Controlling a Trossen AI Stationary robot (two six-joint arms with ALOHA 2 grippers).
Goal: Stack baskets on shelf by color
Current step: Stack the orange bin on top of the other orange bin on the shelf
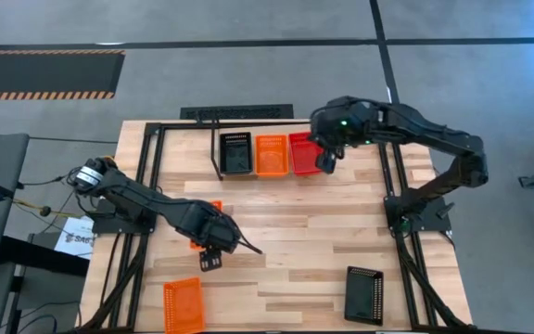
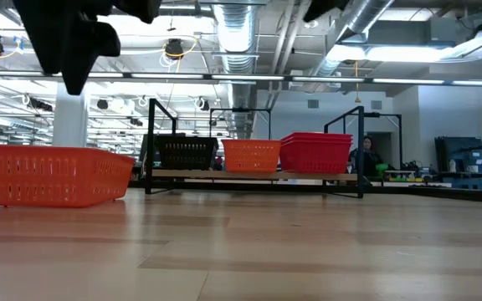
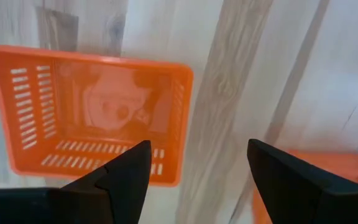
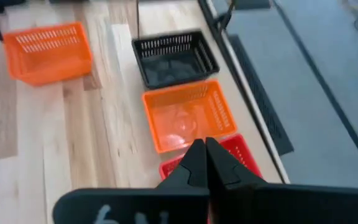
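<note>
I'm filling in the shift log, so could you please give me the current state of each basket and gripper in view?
Black basket: on shelf, left spot.
Orange basket: on shelf, middle.
Red baskets: stacked on shelf, right end.
Loose orange basket: upright on table, near edge.
Loose black basket: on table.
Left gripper: open, empty.
Right gripper: shut, over red baskets.

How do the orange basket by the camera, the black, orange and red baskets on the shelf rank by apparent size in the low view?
1. Near orange basket, largest, though nearness to the camera inflates it.
2. Red baskets, a stack.
3. Shelf orange basket and black basket look alike.
</note>
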